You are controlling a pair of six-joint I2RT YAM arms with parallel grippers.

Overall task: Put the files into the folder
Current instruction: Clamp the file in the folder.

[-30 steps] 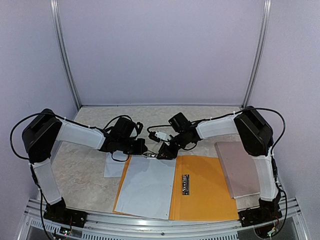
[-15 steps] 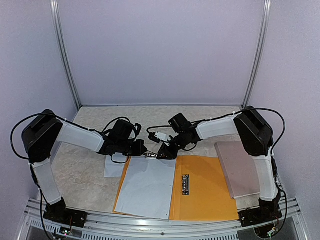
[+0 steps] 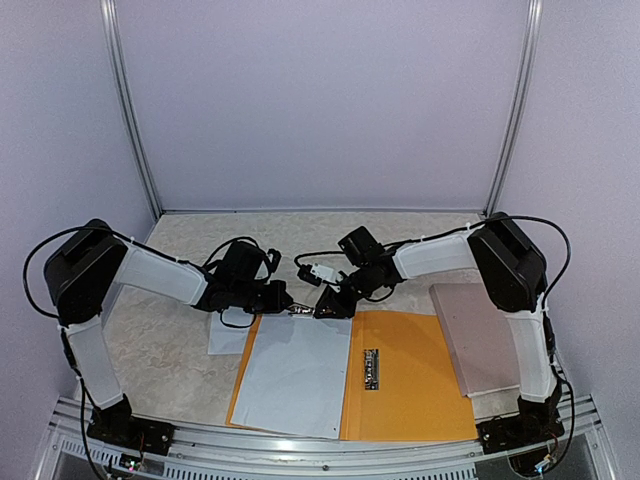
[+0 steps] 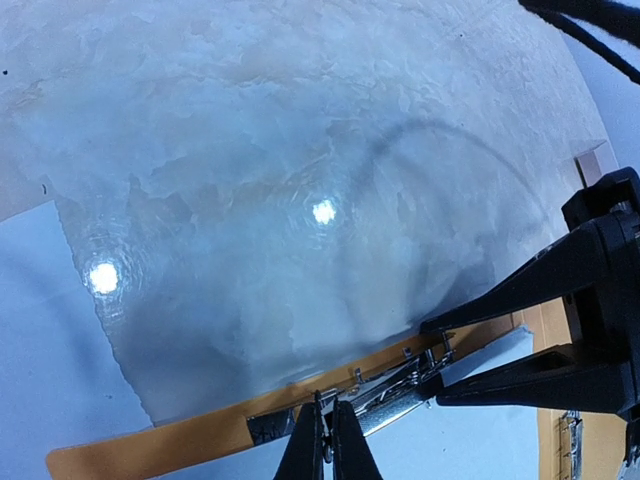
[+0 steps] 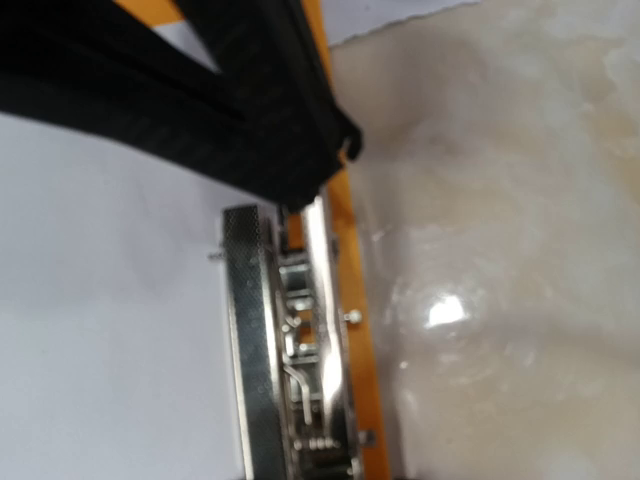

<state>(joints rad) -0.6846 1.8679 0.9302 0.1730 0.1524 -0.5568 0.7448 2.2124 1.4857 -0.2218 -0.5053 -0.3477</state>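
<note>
White paper sheets (image 3: 295, 375), laid on the open orange-yellow folder (image 3: 415, 390) at the worktop's (image 3: 420, 225) near edge, could be creased if the metal clip (image 4: 385, 395) were snapped by the pressed-together left gripper (image 4: 324, 415) or the right gripper (image 4: 432, 355), state untellable.

Lab test cell: plain lilac walls (image 3: 320, 100), aluminium frame (image 3: 129, 110), marble-patterned tabletop (image 3: 160, 335).
</note>
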